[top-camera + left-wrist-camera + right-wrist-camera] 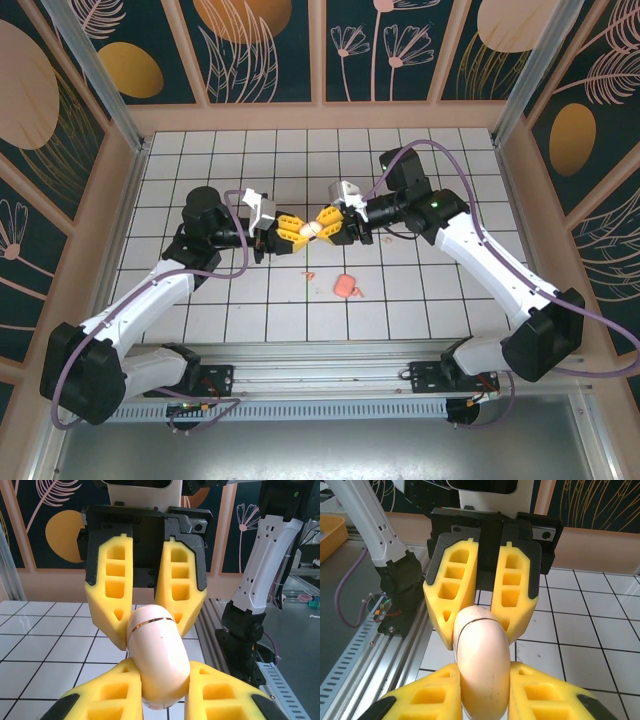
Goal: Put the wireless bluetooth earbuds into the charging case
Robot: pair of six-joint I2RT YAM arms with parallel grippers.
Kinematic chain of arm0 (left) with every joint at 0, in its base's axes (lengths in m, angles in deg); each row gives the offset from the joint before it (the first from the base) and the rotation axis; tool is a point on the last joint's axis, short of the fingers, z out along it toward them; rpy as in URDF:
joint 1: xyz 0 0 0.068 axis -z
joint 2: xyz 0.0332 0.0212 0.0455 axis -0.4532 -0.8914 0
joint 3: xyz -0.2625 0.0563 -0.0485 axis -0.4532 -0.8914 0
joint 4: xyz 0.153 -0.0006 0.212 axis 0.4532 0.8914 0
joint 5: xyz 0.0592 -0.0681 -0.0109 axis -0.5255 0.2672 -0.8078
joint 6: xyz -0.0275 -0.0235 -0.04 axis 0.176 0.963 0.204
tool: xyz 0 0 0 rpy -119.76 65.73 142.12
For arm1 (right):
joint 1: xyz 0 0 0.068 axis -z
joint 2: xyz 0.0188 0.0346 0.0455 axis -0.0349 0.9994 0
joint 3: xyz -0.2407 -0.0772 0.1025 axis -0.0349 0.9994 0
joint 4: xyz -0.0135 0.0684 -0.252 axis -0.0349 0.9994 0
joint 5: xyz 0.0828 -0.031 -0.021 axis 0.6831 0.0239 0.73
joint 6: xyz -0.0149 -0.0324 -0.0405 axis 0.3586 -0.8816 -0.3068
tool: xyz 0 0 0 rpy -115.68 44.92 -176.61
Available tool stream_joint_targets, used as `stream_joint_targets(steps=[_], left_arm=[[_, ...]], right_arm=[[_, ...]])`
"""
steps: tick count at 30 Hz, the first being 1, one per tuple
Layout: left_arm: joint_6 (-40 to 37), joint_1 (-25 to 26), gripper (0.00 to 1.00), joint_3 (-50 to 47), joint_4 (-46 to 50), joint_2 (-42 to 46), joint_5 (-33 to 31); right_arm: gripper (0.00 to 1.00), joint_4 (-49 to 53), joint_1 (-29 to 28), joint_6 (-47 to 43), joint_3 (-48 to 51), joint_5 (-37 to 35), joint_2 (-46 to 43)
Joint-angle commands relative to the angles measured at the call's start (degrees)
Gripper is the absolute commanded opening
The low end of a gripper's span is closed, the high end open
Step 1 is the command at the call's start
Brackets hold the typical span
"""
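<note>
Little looks done yet. The case (pixel 310 229) is lifted over the middle of the surface (pixel 180 160), pinched end to end. The left hand (pixel 291 229) is closed on one end and the right hand (pixel 329 225) on the other, fingertips nearly meeting. In both wrist views its seam is a thin closed line, so I judge the lid unopened. The earbuds (pixel 347 287) seem to be the small peach-pink pieces lying loose toward the near edge, on either side of a rounded block. They are well apart from both hands and can be told apart. Opening, picking up and seating remain.
</note>
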Motion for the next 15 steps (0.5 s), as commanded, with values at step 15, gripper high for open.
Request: stream_joint_targets(steps=[15], left_arm=[[-29.84, 0.15, 0.61, 7.14, 31.95, 0.99, -17.12]], right_arm=[[0.19, 7.85, -7.42, -8.73, -2.95, -31.81, -3.52]])
